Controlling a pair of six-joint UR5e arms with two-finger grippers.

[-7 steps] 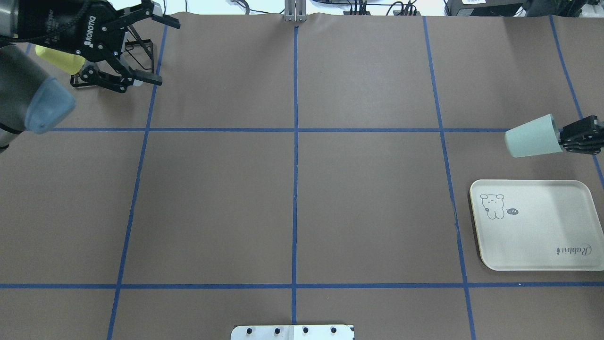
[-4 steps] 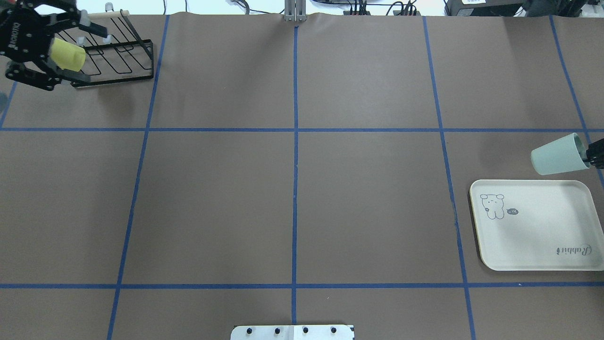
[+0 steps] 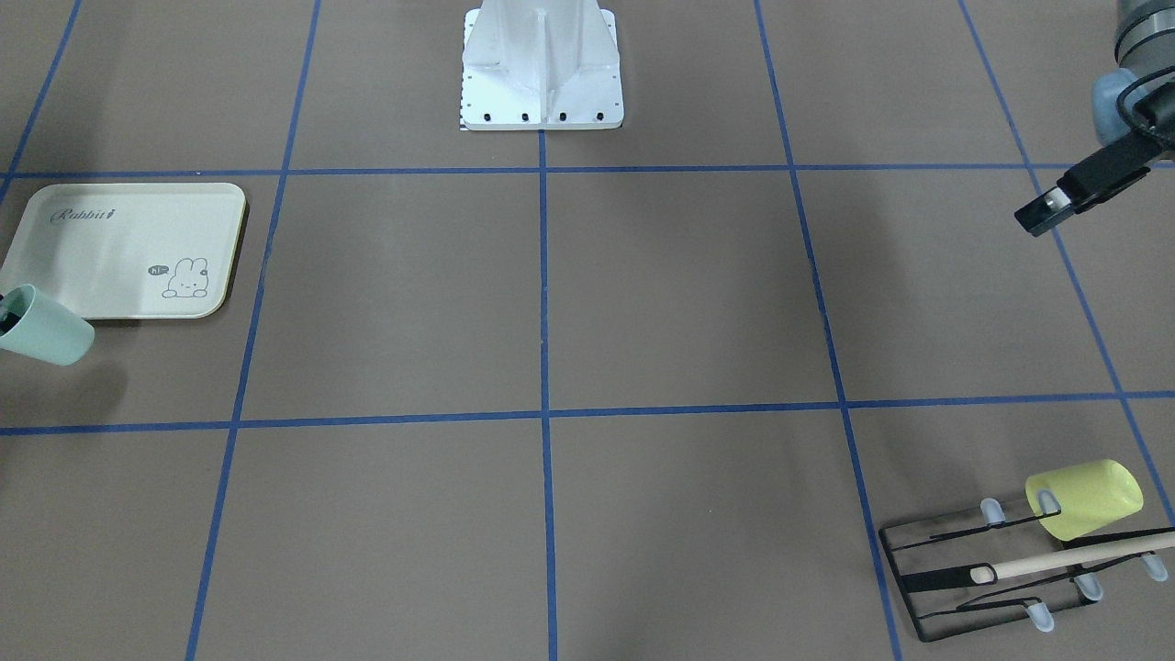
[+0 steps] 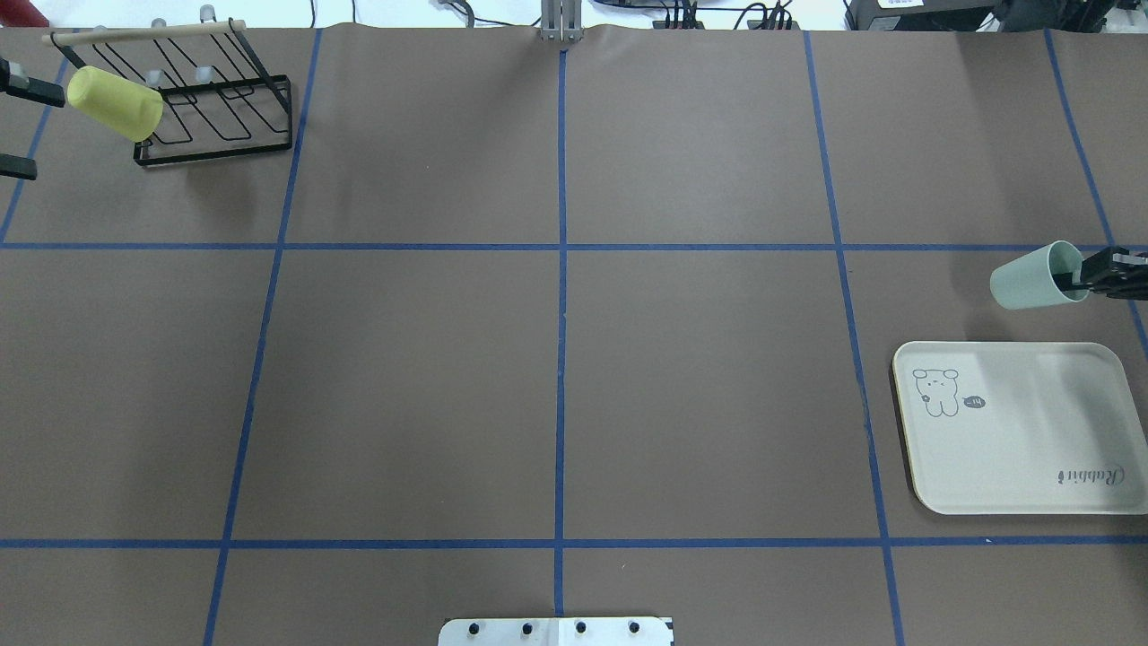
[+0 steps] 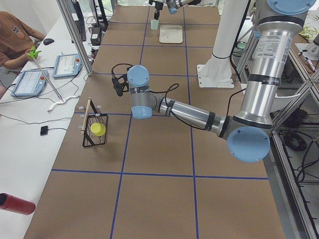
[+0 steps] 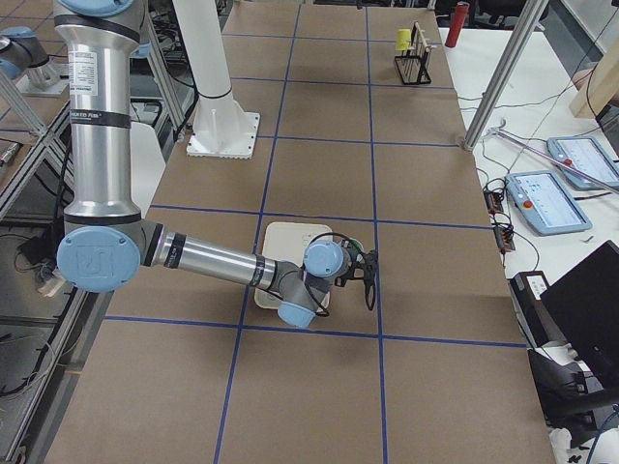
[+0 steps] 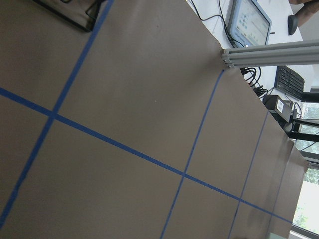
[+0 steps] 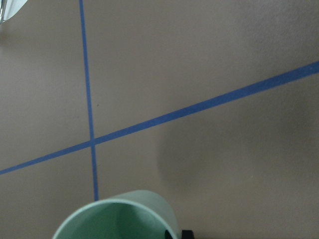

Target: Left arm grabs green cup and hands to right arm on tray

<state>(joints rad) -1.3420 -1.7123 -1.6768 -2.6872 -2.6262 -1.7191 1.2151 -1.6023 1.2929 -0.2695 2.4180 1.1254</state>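
The pale green cup (image 4: 1031, 279) hangs tilted above the table just beyond the tray's far edge. My right gripper (image 4: 1087, 274) is shut on its rim, with one finger inside the mouth. The cup also shows at the left edge of the front view (image 3: 44, 329) and in the right wrist view (image 8: 117, 218). The cream "Rabbit" tray (image 4: 1031, 467) lies flat and bare at the near right. My left gripper (image 4: 21, 130) is open and empty at the far left edge, beside the rack; one of its fingers (image 3: 1069, 195) shows in the front view.
A black wire rack (image 4: 220, 112) with a wooden rod stands at the far left and carries a pale yellow cup (image 4: 115, 101). The robot's white base plate (image 4: 556, 631) sits at the near middle edge. Blue tape lines cross the brown table.
My left gripper has pulled back leftward from over the rack, almost out of the overhead view. My right gripper has shifted the green cup rightward and turned it, mouth now showing.
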